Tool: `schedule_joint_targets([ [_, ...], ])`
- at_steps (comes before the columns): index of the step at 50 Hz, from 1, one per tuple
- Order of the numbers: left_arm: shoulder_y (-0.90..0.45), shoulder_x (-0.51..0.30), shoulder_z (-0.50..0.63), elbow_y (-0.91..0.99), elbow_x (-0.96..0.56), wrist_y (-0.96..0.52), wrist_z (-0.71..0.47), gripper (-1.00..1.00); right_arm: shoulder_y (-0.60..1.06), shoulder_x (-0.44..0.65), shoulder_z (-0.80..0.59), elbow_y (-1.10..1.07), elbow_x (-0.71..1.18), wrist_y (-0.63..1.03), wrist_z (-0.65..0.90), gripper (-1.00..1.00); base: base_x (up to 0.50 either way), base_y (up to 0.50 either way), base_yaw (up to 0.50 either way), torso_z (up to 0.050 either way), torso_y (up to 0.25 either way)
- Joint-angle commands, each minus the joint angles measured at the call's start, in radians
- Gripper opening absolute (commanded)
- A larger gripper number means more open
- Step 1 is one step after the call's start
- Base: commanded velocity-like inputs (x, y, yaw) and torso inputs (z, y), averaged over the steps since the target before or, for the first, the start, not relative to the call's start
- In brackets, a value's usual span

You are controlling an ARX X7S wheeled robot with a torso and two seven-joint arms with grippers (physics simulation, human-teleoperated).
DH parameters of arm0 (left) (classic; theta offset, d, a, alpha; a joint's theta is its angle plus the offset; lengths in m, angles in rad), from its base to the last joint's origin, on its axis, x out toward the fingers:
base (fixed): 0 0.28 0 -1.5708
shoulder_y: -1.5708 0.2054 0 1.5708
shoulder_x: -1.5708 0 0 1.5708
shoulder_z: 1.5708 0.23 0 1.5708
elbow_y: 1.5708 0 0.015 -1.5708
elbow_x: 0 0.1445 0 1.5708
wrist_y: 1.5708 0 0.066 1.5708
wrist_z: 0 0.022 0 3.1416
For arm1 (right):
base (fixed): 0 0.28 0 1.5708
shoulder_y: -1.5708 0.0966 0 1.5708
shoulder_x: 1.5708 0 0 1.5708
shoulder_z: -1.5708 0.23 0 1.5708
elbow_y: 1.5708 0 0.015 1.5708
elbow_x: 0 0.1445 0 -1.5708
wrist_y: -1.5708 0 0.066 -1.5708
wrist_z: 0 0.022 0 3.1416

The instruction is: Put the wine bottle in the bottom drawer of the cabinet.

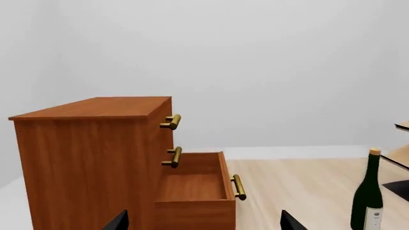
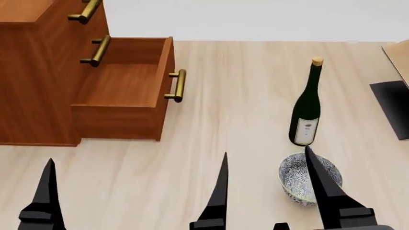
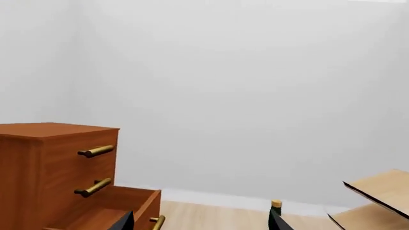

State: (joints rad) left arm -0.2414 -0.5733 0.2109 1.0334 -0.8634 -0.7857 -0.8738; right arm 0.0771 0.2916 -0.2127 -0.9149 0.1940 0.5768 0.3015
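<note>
The wine bottle (image 2: pixel 307 103) stands upright on the light wood table, dark green with a tan cork and a white label. It also shows in the left wrist view (image 1: pixel 367 196); only its cork (image 3: pixel 276 204) shows in the right wrist view. The cabinet (image 2: pixel 35 72) is at the far left. Its bottom drawer (image 2: pixel 121 84) is pulled out and empty, brass handle forward. My left gripper (image 2: pixel 135 191) is open and empty, in front of the drawer (image 1: pixel 191 191). My right gripper (image 3: pixel 203 221) is open and empty. One of its fingers (image 2: pixel 323 187) lies over the bowl, short of the bottle.
A blue-patterned bowl (image 2: pixel 295 179) sits just in front of the bottle. A light-wood slanted rack (image 2: pixel 399 60) on a black base (image 2: pixel 391 108) stands at the right edge. The two upper drawers are closed. A white wall lies behind the table.
</note>
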Motion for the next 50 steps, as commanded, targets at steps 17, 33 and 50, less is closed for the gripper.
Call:
schedule_joint_targets([
  [17, -0.029, -0.101, 0.081, -0.01, -0.061, 0.113, -0.11, 1.0, -0.003, 0.012, -0.018, 0.006, 0.003, -0.023, 0.008, 1.0, 0.41, 0.02, 0.0, 0.0, 0.0],
  [33, -0.029, -0.109, 0.108, -0.027, -0.039, 0.144, -0.108, 1.0, -0.007, 0.02, -0.025, 0.021, 0.012, -0.042, 0.006, 1.0, 0.38, 0.15, 0.0, 0.0, 0.0],
  [50, -0.047, -0.119, 0.14, -0.013, -0.025, 0.135, -0.14, 1.0, -0.013, 0.024, -0.022, 0.04, 0.022, -0.057, 0.013, 1.0, 0.36, 0.13, 0.0, 0.0, 0.001],
])
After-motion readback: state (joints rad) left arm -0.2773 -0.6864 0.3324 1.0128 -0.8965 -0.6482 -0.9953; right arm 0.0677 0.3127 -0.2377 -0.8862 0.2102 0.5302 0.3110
